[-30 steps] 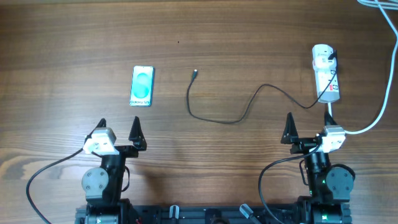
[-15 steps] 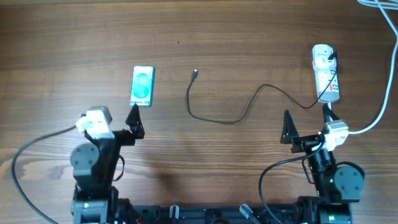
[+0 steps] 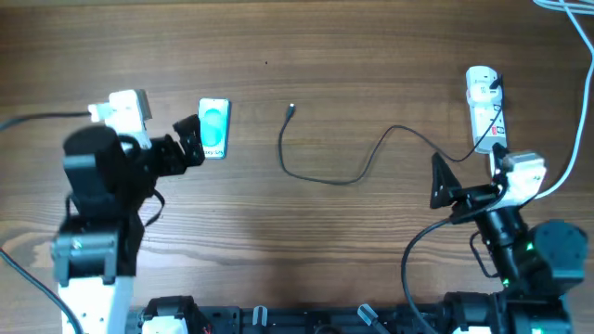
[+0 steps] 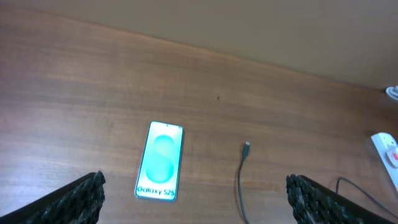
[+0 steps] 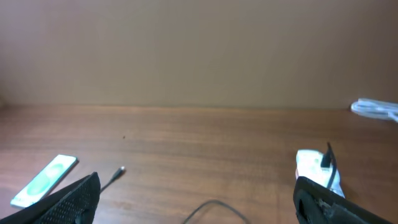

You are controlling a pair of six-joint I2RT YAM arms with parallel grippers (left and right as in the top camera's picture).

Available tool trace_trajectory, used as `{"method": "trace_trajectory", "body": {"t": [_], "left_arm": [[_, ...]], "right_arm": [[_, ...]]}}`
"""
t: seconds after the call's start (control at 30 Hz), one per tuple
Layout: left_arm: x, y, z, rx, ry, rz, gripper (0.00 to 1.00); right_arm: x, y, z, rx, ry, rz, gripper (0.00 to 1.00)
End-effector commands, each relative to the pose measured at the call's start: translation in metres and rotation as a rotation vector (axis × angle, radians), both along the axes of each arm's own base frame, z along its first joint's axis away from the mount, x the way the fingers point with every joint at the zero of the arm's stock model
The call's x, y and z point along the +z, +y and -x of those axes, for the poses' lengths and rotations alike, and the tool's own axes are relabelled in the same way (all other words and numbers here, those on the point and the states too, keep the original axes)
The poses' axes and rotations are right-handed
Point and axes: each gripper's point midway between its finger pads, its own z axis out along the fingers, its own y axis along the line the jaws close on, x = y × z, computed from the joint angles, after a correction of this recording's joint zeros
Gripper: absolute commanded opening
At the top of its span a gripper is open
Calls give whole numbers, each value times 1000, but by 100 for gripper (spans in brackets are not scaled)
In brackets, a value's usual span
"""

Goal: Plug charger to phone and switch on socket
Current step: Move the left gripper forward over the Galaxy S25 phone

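Observation:
The phone (image 3: pixel 213 129) lies flat at the left of the wooden table, screen up, with "Galaxy S25" legible in the left wrist view (image 4: pixel 160 160). The charger, a thin black cable (image 3: pixel 320 176), curls across the middle; its metal-tipped plug (image 3: pixel 291 109) lies free to the right of the phone, apart from it. The cable's other end is in the white socket (image 3: pixel 484 107) at the far right. My left gripper (image 3: pixel 183 148) is open and empty, just left of the phone. My right gripper (image 3: pixel 469 181) is open and empty, in front of the socket.
A thicker white cable (image 3: pixel 571 158) runs from the socket's near end along the right edge to the top right corner. It also shows in the right wrist view (image 5: pixel 376 109). Bare wood lies between phone, plug and socket.
My left arm has risen and swung forward, bringing its gripper beside the phone. My right arm has lifted and moved a little forward and right. Phone, cable and socket have not moved.

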Motion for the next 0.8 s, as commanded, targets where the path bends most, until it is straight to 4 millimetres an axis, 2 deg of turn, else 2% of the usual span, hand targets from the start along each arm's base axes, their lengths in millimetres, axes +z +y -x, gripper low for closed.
{"method": "trace_trajectory", "body": {"t": [0.0, 0.13, 0.27, 0.5, 0.63, 0.77], "left_arm": [[24, 0, -9, -8, 22, 3, 100], [34, 0, -16, -10, 106, 4, 100], [27, 0, -26, -41, 236, -19, 100], [-14, -2, -48, -80, 485, -14, 100], [-47, -5, -62, -95, 580, 16, 100], [-66, -6, -72, -104, 620, 29, 100]], "right_arm": [[17, 4, -2, 24, 40, -2, 100], [18, 11, -6, 66, 132, -16, 100], [11, 13, -12, 74, 260, -28, 100], [-6, 13, -22, 79, 506, -49, 100], [-15, 16, -35, 93, 590, -62, 100], [-28, 14, -50, 87, 628, -64, 100]]}}
